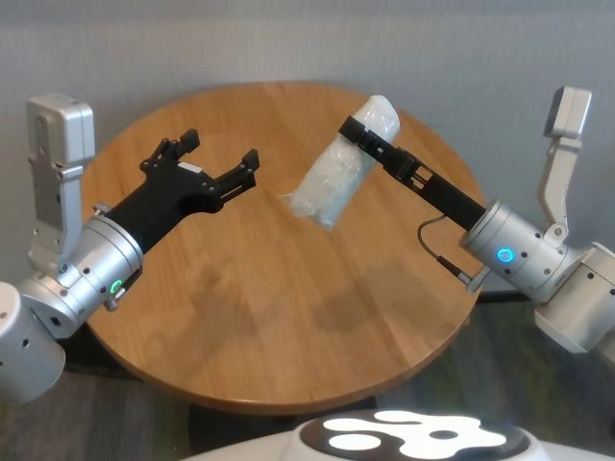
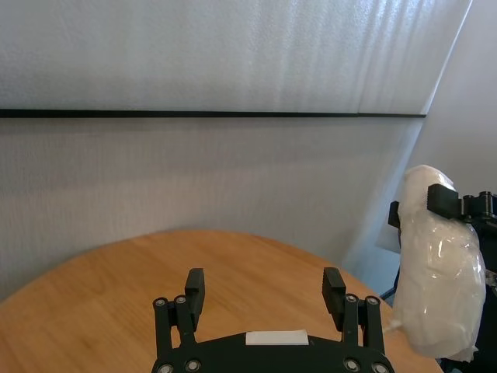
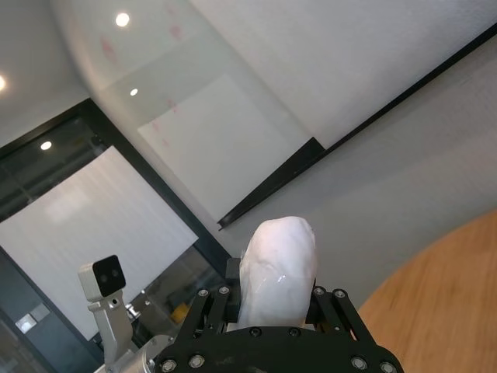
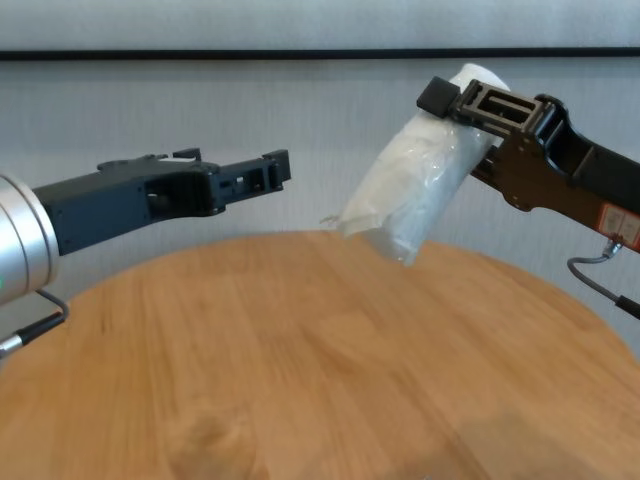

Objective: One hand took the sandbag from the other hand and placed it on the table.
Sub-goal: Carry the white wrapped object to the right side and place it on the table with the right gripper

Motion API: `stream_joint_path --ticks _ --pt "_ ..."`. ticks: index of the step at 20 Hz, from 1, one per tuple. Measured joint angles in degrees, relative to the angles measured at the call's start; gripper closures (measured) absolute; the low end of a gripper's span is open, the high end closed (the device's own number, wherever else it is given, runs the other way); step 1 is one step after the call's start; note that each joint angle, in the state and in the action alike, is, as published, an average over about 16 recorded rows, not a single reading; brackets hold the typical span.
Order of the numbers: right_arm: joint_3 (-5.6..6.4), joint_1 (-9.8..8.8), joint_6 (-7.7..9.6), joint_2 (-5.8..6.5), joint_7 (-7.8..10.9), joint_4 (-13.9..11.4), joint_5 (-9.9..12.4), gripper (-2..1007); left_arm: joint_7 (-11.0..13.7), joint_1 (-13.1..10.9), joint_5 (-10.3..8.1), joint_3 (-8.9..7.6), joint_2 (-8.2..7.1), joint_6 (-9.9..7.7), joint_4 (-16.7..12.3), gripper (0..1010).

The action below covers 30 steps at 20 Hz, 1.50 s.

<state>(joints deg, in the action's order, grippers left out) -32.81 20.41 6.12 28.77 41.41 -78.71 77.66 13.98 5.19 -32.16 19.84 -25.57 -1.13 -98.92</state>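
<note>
White sandbag (image 1: 341, 165) clamped in right gripper (image 1: 357, 128) above table (image 1: 288, 327) centre | left gripper (image 1: 219, 157) fingers wide, clear gap between

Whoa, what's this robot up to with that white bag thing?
The robot's right end effector, the one with the blue ring, is shut on a small white sandbag and holds it in the air above the round wooden table. The bag hangs tilted, gripped near its upper end, and does not touch the tabletop. The left end effector, with the green ring, hovers beside it over the table, wide open and holding nothing. The bag has not yet been set down on the table.
</note>
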Motion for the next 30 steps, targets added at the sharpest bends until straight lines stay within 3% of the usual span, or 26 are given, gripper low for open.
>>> stream_joint_path --ticks 9,17,22,30 --pt "0.00 -0.08 -0.09 0.10 -0.17 -0.1 -0.3 596 -0.6 -0.3 0.80 -0.51 0.53 -1.26 -0.4 8" --pt "0.02 -0.10 0.36 0.94 -2.65 -1.1 -1.0 596 -0.8 -0.2 0.75 -0.45 0.51 -1.16 -0.3 8" --pt "0.07 0.01 1.04 2.20 -5.18 -2.0 -2.0 596 -0.9 -0.2 0.74 -0.40 0.49 -1.04 -0.3 8" --pt "0.27 0.12 3.02 5.63 -9.12 -3.1 -4.1 596 -1.0 -0.1 0.73 -0.36 0.46 -0.93 -0.2 8"
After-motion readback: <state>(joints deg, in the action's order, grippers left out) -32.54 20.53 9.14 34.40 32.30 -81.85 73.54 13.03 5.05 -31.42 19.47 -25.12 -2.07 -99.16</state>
